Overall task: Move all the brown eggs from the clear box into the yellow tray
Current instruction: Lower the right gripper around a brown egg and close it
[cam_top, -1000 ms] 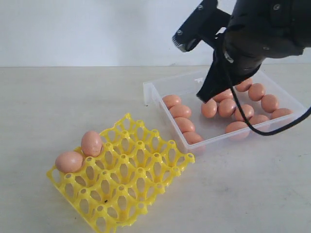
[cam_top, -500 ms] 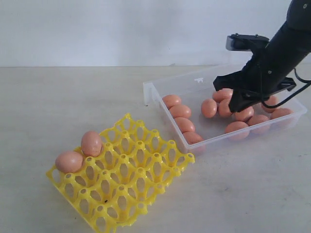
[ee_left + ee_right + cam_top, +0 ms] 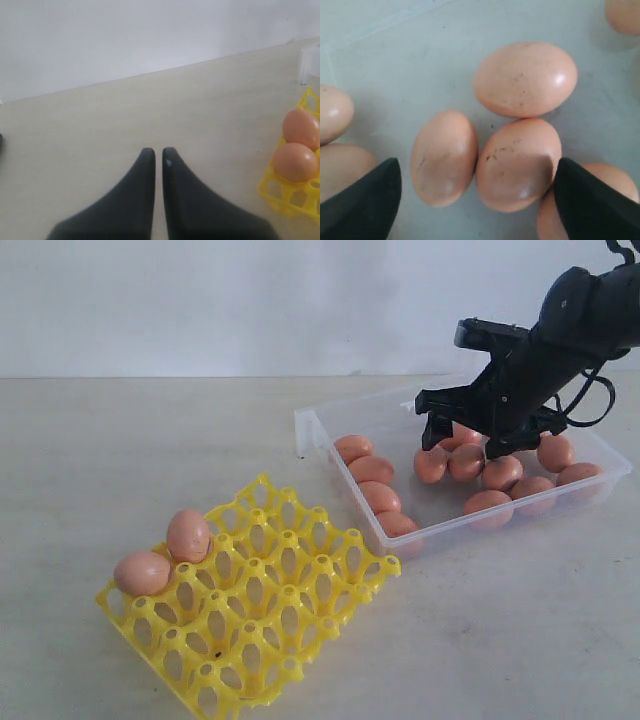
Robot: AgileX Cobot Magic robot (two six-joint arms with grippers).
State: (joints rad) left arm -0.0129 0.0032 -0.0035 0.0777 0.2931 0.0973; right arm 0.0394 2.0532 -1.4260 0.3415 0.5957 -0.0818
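The yellow tray (image 3: 262,612) lies at the front left with two brown eggs (image 3: 188,535) in cups at its left corner. The clear box (image 3: 385,415) at the right holds several more brown eggs (image 3: 372,470). My right gripper (image 3: 463,440) is down inside the box and open. In the right wrist view the gripper (image 3: 476,167) has its fingers (image 3: 365,205) spread wide around two eggs lying side by side (image 3: 445,157), the right-hand finger close against one egg (image 3: 517,165). My left gripper (image 3: 157,150) is shut and empty over bare table, with the tray's two eggs (image 3: 296,161) off to one side.
A pale tabletop (image 3: 150,450) runs back to a white wall. One row of eggs (image 3: 395,523) lies along the box's left wall, a cluster (image 3: 530,485) at its right end. A corner of the clear box (image 3: 307,65) shows in the left wrist view.
The right arm has come down from high above the box into it, then shifted left onto the middle eggs with its gripper open. The tray and its two eggs have not moved.
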